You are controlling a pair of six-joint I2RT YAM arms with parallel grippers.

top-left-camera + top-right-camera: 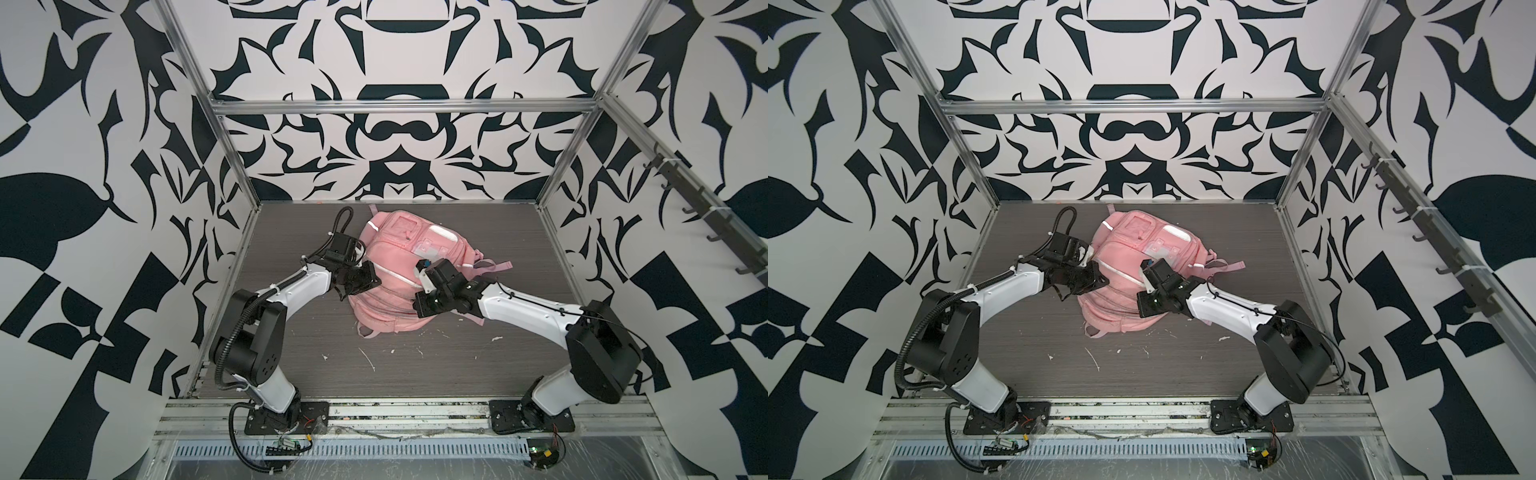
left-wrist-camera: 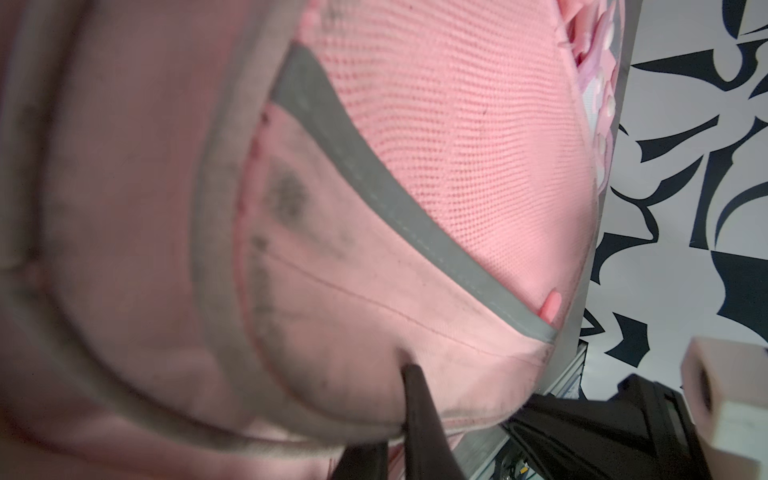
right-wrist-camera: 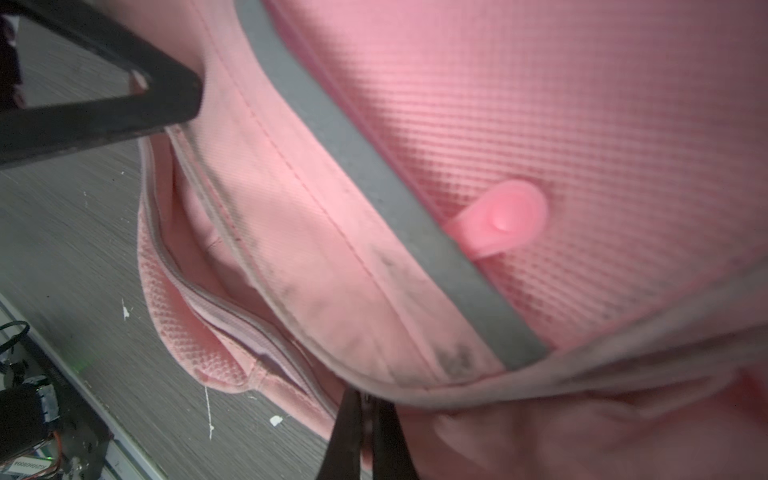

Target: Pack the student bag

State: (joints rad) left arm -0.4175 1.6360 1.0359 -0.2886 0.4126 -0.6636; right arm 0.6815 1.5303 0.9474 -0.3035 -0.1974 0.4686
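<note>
1. Pink fabric student bag (image 1: 395,266) is laid front-up on the grey wood-grain tabletop (image 1: 291,345), toward the back wall, between both arms.
2. Left gripper (image 2: 392,411): jaws are pressed together on the bag's soiled side edge.
3. Right gripper (image 3: 368,419): jaws are closed, pinching the bag's rim beside a gaping zip (image 3: 232,307).
4. White flecks (image 1: 368,359) are scattered on the tabletop nearer the arm bases.

A pink backpack (image 2: 457,145) fills nearly the whole view, a grey reflective strip (image 2: 374,187) crossing it from eleven to five o'clock between woven mesh and smudged cloth. At six o'clock the left gripper (image 2: 401,399) is pinched tight on the bag's grimy edge. A small pink zip pull (image 2: 550,305) lies at four o'clock by the strip, a black-and-white patterned wall (image 2: 685,208) at three o'clock.
</note>
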